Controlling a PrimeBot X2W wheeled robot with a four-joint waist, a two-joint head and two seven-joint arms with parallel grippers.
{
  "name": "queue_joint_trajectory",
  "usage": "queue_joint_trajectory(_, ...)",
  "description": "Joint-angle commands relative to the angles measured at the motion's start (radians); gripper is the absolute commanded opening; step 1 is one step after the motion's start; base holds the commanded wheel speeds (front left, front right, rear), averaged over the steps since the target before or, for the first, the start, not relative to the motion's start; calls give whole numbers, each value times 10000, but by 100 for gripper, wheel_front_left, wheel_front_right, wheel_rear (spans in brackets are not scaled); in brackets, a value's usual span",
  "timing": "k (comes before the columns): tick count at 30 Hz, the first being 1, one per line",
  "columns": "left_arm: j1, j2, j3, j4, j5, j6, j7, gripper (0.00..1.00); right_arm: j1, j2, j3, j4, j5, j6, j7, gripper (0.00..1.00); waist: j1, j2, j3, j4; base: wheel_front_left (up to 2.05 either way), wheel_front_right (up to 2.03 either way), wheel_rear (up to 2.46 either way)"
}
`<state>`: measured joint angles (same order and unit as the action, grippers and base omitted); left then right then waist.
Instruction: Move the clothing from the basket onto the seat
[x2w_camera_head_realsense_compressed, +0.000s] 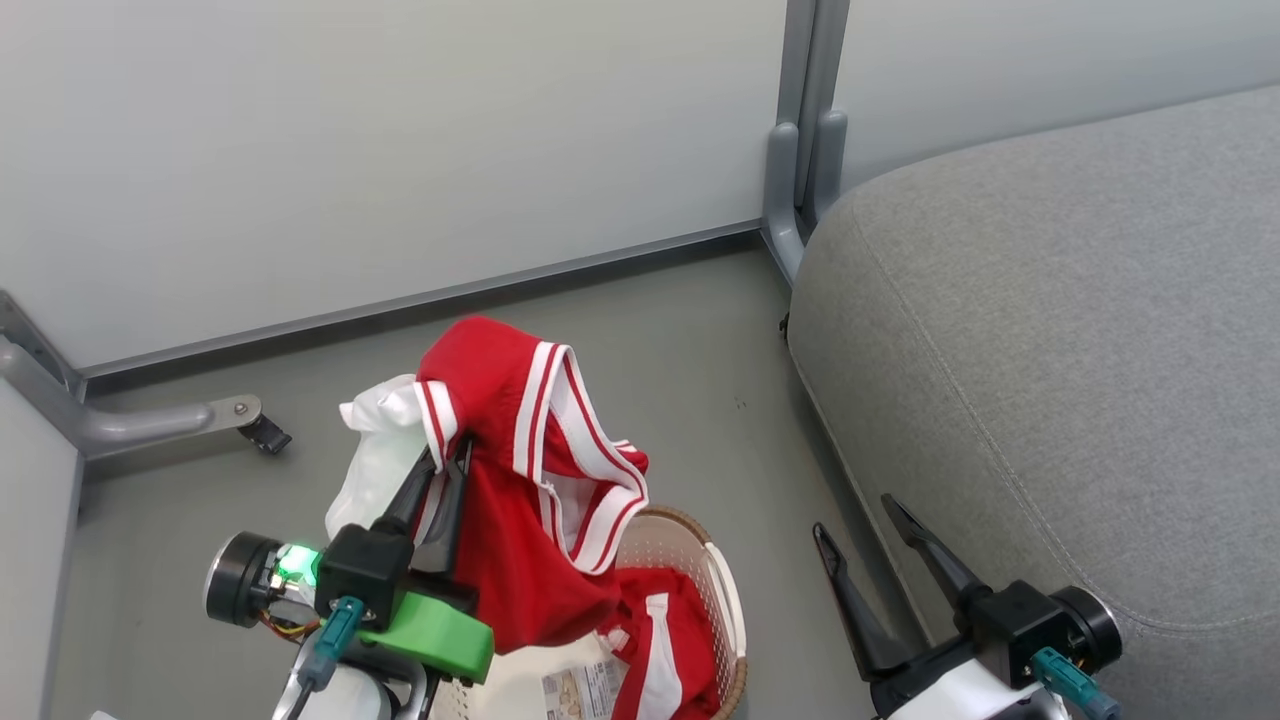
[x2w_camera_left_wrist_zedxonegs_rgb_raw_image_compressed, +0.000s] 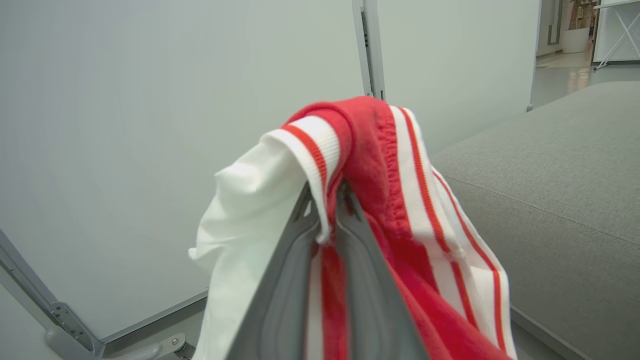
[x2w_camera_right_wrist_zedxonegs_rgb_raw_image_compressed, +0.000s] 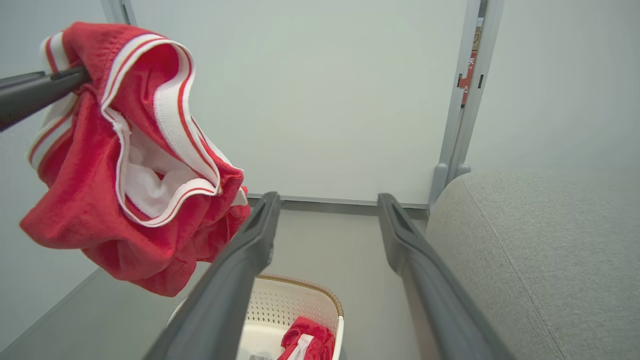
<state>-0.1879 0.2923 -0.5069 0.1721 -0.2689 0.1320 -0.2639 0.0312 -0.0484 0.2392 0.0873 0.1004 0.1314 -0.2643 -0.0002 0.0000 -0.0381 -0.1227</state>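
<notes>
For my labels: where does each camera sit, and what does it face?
Head view: from the head, down at basket and seat; left gripper, right gripper show.
Left wrist view: on left wrist, toward the wall; gripper shut on clothing.
Right wrist view: on right wrist, toward wall, basket; gripper open.
All share clothing, seat.

Pale grey wall panels (x2w_camera_head_realsense_compressed: 400, 150) stand ahead of both sets of jaws, joined by a grey metal post (x2w_camera_head_realsense_compressed: 805, 120) ahead of the right jaws. A matt grey floor (x2w_camera_head_realsense_compressed: 680, 340) lies beneath. Left of the left jaws, a metal foot (x2w_camera_head_realsense_compressed: 150, 425) carries a black caster (x2w_camera_head_realsense_compressed: 265, 435). Light is soft and even.
</notes>
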Motion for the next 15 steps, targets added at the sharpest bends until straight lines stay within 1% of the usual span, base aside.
queue_joint_trajectory(1, 140, 15, 16, -96, 72, -27, -8, 0, 28, -36, 108, -73, 82, -14, -3, 100, 2, 0, -32, 51, 0, 0, 0)
queue_joint_trajectory(5, -55, -60, -115, -204, 72, -123, -8, 0, -200, -36, 436, -229, 208, -14, -3, 100, 2, 0, 39, 162, 0, 0, 0)
queue_joint_trajectory(11, -418, -286, -552, -318, 138, -408, 70, 0, -718, -39, 1637, -361, 716, -14, -3, 100, 2, 0, 144, 286, 0, 0, 0)
queue_joint_trajectory(15, -665, -547, -976, -341, 245, -642, 143, 0, -1098, -39, 2416, -132, 893, -14, -3, 100, 2, 0, 183, 322, 0, 0, 0)
